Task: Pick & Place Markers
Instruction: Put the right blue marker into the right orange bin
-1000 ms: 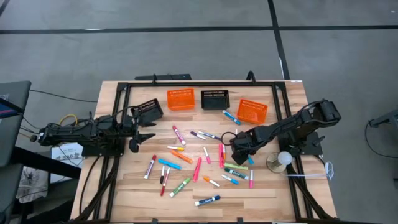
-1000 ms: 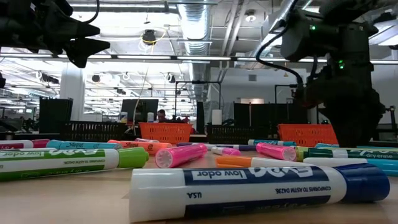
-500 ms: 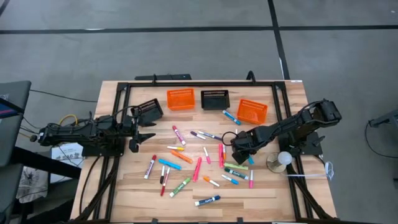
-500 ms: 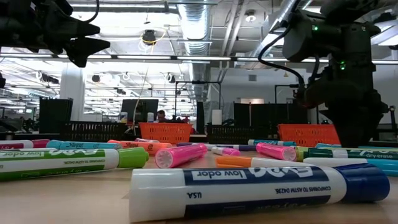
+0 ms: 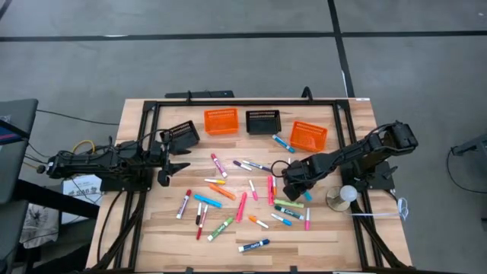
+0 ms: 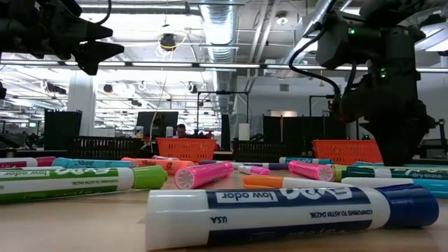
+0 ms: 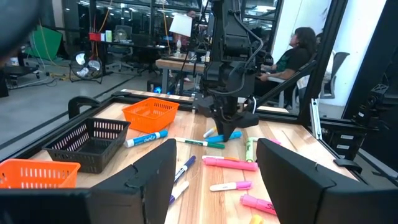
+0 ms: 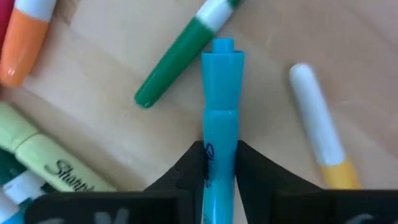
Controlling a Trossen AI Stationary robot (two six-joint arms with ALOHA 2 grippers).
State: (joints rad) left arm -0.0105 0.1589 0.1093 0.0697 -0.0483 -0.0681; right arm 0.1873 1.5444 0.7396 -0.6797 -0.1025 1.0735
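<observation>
Right pincer (image 8: pixel 221 163): fingers closed against a light-blue marker (image 8: pixel 221 118) lying on the wooden surface (image 8: pixel 124 37). Left pincer (image 5: pixel 169 162): open, empty, beside the black basket (image 5: pixel 181 134).

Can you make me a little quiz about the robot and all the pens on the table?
1. True or false: the right end effector has its fingers on both sides of a light blue marker.
2. How many mesh baskets stand along the far side of the table? A) two B) four C) six
3. Fill in: the left end effector hovers near the black basket with its fingers ____.

Key: 1 true. 2 B: the black one on the left, an orange basket, another black basket and another orange basket. 3 open.
</observation>
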